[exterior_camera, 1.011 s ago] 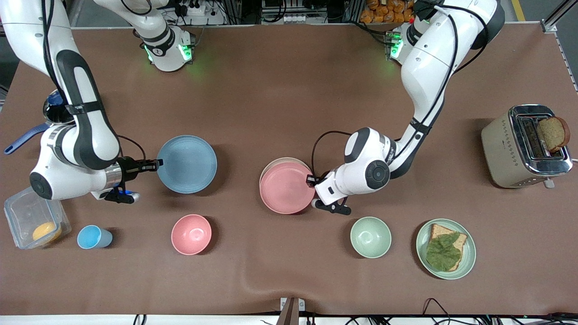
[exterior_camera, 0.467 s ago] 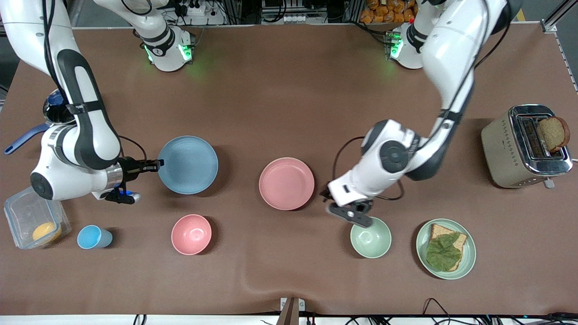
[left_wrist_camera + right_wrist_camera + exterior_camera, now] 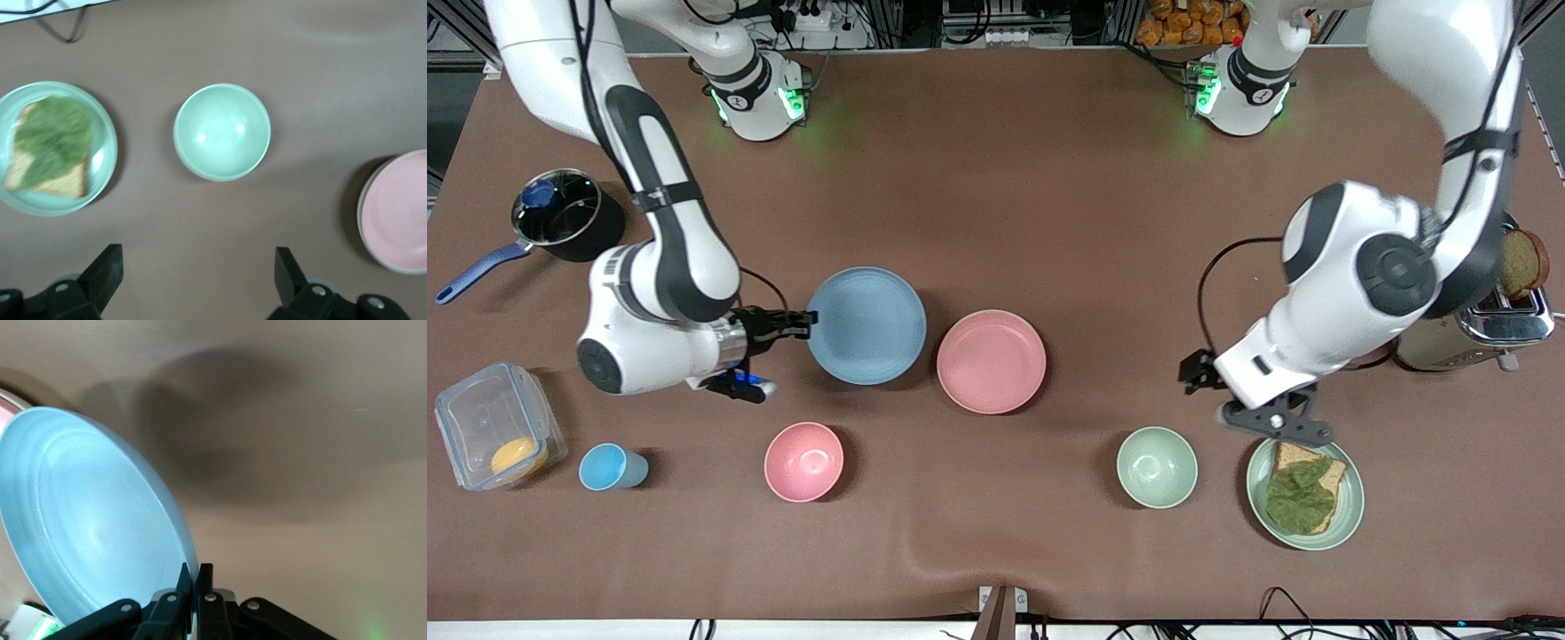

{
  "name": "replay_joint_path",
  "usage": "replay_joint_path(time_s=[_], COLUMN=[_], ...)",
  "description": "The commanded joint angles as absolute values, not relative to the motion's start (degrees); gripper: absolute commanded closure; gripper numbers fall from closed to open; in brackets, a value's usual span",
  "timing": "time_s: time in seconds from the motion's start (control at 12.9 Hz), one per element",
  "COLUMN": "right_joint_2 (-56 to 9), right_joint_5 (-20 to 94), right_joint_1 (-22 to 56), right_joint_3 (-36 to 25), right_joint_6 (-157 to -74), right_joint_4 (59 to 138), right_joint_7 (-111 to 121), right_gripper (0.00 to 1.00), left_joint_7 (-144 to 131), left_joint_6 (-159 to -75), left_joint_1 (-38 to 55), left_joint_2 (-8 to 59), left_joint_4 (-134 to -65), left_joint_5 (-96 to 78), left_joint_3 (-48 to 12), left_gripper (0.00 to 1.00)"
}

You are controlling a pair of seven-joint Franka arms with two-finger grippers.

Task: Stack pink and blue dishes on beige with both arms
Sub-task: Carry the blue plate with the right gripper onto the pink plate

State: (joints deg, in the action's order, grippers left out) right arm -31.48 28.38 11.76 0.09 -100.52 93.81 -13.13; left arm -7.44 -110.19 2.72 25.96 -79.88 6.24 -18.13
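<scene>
Blue plate [image 3: 866,325] is the piece in play: the right gripper [image 3: 805,319] is pinched shut on its rim at the edge toward the right arm's end of the counter [image 3: 996,178], and carries it beside the pink plate [image 3: 991,361], their rims almost touching as the front view shows them. In the right wrist view the blue plate [image 3: 93,520] stands tilted off the counter, with its shadow well apart from it, so it looks lifted rather than resting. The pink plate already lies on the beige plate, of which only a thin pale rim [image 3: 361,223] shows under it in the left wrist view.

To do this step well, I would keep the blue plate high enough that its leading rim passes over the pink plate's edge instead of striking it and pushing the stack. Bring it on until the two rims line up all round, level it, lower it until it sits, and only then let go. A release from a tilt would probably let it slide off centre.

The left gripper [image 3: 1267,418] has its fingers spread wide and holds nothing. It hangs high over the counter between the pale green plate with bread and a leaf [image 3: 1352,520] and the green bowl [image 3: 1157,467], and waits clear of the stack.
</scene>
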Motion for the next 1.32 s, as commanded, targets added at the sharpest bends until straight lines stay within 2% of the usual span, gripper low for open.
replay_joint_path(time_s=[0.0, 0.16, 0.31, 0.47, 0.62, 0.7, 1.24], right_joint_2=[-35.59, -37.7, -38.41, -39.19, -39.9, -40.16, -42.62], right_joint_5=[32.24, 34.18, 36.9, 37.0, 37.0, 37.0, 37.0], right_joint_1=[15.45, 17.92, 19.86, 21.35, 22.67, 23.55, 25.75], right_joint_3=[-0.44, -0.35, -0.35, -0.35, -0.35, -0.35, -0.35], right_joint_6=[-104.3, -107.21, -110.99, -112.85, -113.2, -113.46, -117.59], right_joint_4=[90.18, 87.9, 87.36, 86.23, 85.43, 85.26, 84.55], right_joint_7=[-17.48, -18.45, -18.72, -18.63, -18.63, -18.63, -18.63], right_gripper=[1.0, 1.0, 1.0, 1.0, 1.0, 1.0, 1.0], left_joint_7=[-8.26, -9.83, -10.64, -10.37, -10.02, -10.45, -10.11], left_joint_6=[-103.3, -101.78, -101.87, -102.21, -102.66, -102.57, -98.18], left_joint_1=[0.98, -0.69, 0.17, 6.21, 5.98, 5.89, 5.98], left_joint_2=[19.18, 17.24, 13.55, 6.46, 0.03, -1.65, -0.35], left_joint_4=[-81.74, -81.65, -82.35, -87.59, -96.37, -98.68, -95.71], left_joint_5=[6.68, 5.55, -0.24, -1.4, -1.41, -1.23, 0.09], left_joint_3=[-17.93, -16.97, -11.89, -1.98, -0.88, -0.88, -0.61], left_gripper=[0.0, 0.0, 0.0, 0.0, 0.0, 0.0, 0.0])
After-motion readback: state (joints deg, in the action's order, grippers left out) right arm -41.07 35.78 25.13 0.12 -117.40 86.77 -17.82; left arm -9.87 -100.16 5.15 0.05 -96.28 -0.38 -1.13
